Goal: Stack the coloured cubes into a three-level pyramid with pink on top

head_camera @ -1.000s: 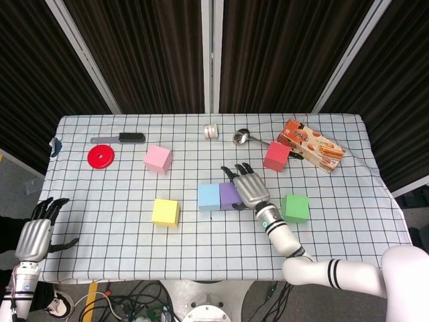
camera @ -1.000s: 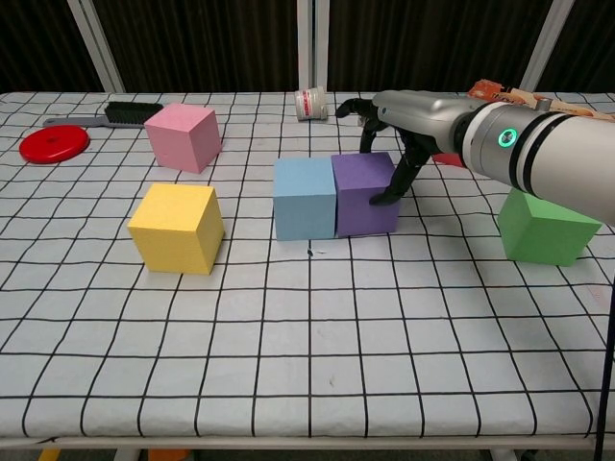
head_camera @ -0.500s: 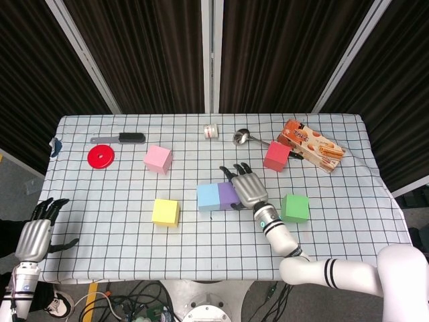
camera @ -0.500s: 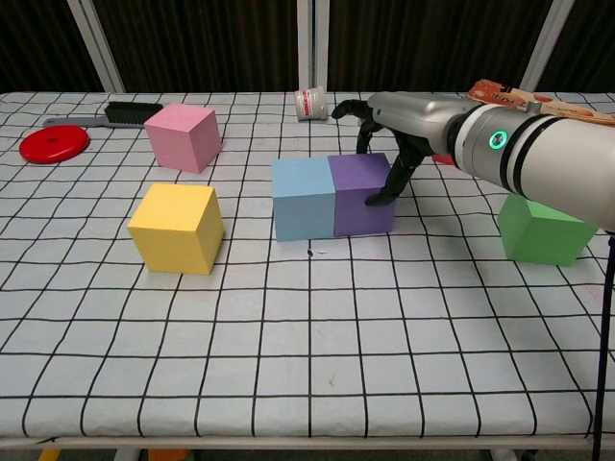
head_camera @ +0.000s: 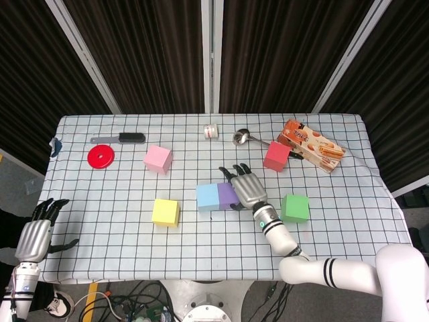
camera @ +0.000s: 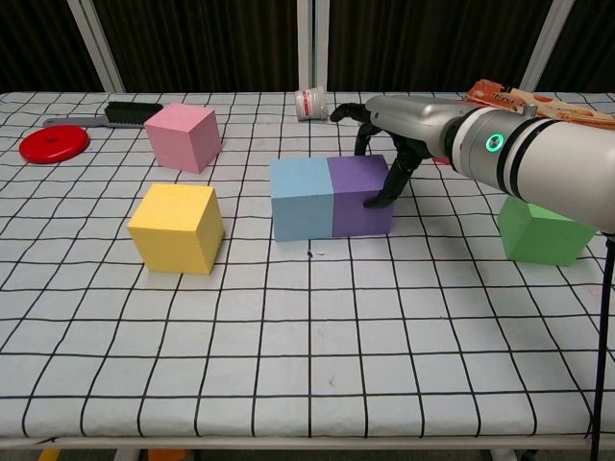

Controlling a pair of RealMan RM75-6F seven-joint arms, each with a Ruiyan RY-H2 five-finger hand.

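A blue cube (head_camera: 208, 197) and a purple cube (head_camera: 226, 193) sit side by side, touching, at mid-table. My right hand (head_camera: 244, 188) hangs over the purple cube (camera: 357, 197) with fingers spread, and its thumb is at that cube's front face, its fingers behind it; it holds nothing. Apart from the pair lie the pink cube (head_camera: 158, 159) at the back left, the yellow cube (head_camera: 165, 212) at the front left, the red cube (head_camera: 276, 156) at the back right and the green cube (head_camera: 295, 208) to the right. My left hand (head_camera: 33, 236) hangs open off the table's left edge.
Along the back lie a red disc (head_camera: 100, 157), a black brush (head_camera: 120, 139), a small white cup (head_camera: 212, 131), a metal spoon (head_camera: 245, 137) and a biscuit box (head_camera: 312, 145). My right forearm (camera: 538, 158) passes to the left and front of the green cube (camera: 543, 230).
My right hand has pushed the purple and blue cubes a little to the left together. The left hand has stayed put.
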